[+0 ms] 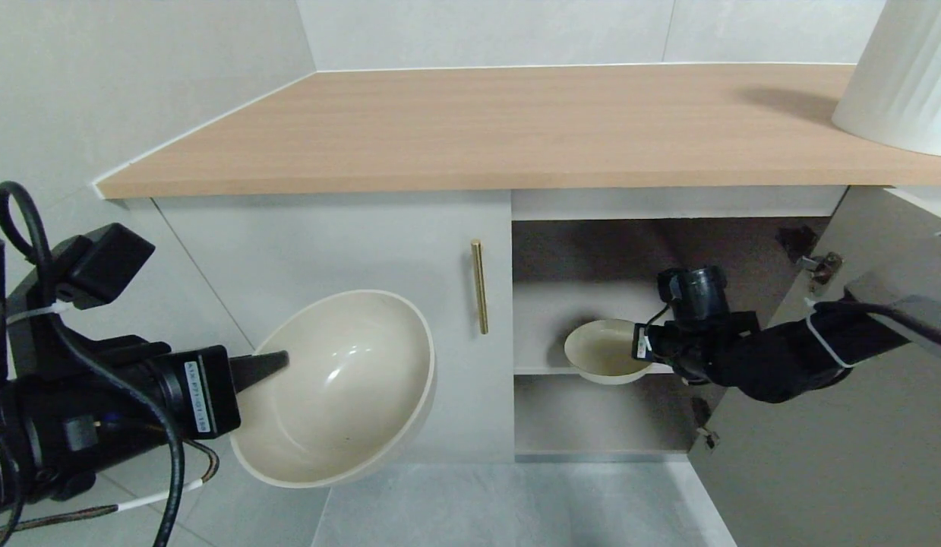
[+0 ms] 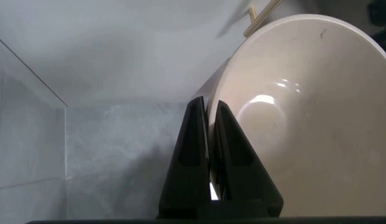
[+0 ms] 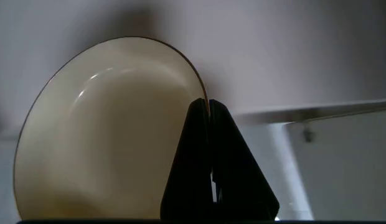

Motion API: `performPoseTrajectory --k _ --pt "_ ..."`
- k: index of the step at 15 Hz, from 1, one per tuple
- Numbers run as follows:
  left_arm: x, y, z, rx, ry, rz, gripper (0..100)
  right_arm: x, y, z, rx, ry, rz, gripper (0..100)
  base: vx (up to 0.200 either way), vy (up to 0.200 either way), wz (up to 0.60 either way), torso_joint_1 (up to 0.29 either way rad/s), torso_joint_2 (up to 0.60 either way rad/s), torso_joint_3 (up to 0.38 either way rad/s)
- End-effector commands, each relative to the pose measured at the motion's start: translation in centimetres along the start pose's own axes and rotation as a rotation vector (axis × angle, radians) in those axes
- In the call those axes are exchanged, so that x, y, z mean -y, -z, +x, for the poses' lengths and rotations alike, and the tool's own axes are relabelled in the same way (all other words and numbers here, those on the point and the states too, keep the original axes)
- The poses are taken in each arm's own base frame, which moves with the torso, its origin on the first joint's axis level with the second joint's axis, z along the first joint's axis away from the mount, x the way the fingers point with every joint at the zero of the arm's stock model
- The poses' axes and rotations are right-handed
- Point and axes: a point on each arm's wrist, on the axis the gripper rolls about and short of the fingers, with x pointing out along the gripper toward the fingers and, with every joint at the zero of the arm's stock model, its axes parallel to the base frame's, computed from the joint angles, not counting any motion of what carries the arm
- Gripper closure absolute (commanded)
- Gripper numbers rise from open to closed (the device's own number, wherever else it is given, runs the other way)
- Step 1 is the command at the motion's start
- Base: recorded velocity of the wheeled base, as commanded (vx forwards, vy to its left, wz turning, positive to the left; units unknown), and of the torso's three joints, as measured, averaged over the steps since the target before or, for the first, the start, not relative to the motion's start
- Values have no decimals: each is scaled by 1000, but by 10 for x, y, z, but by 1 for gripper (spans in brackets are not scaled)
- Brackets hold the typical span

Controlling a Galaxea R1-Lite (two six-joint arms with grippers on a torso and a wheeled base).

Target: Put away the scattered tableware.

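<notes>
Wood tops the surface (image 1: 516, 129) above the cabinet (image 1: 333, 243), whose right side stands open. The bowl (image 1: 341, 387), the largest piece, hangs left of the opening, its rim pinched by the left end effector (image 1: 276, 361). The small bowl (image 1: 603, 349) is at the front edge of the shelf (image 1: 538, 334), its rim pinched by the right end effector (image 1: 643, 348). Stowing the small bowl seems to be the step in hand. Next it likely needs setting flat, then release.

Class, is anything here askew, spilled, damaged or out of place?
Nothing spilled or broken. Only the large bowl looks askew: steeply tilted in mid-air, pinched by its rim in the left gripper, before the closed cabinet door. The right gripper holds the small bowl at the shelf.
</notes>
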Motion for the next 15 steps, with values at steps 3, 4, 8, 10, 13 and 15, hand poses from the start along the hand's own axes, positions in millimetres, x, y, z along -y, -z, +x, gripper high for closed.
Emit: performPoseTrajectory --k 3,4,8,10,13,15 --pt "0 1 2 -7 -2 1 100 -3 17 49 22 127 51 100 0 0 0 0 0 0" --pt "0 1 2 -9 -1 1 100 -3 14 52 42 153 63 100 0 0 0 0 0 0" --pt "0 2 3 -11 -2 1 100 -1 10 66 90 224 90 100 0 0 0 0 0 0" --pt "0 2 3 -11 -2 1 100 -2 9 70 104 237 103 100 0 0 0 0 0 0" --pt "0 2 3 -11 -2 1 100 -2 6 70 124 230 111 100 0 0 0 0 0 0" --pt "0 2 3 -13 -3 2 100 -3 6 70 125 228 111 100 0 0 0 0 0 0"
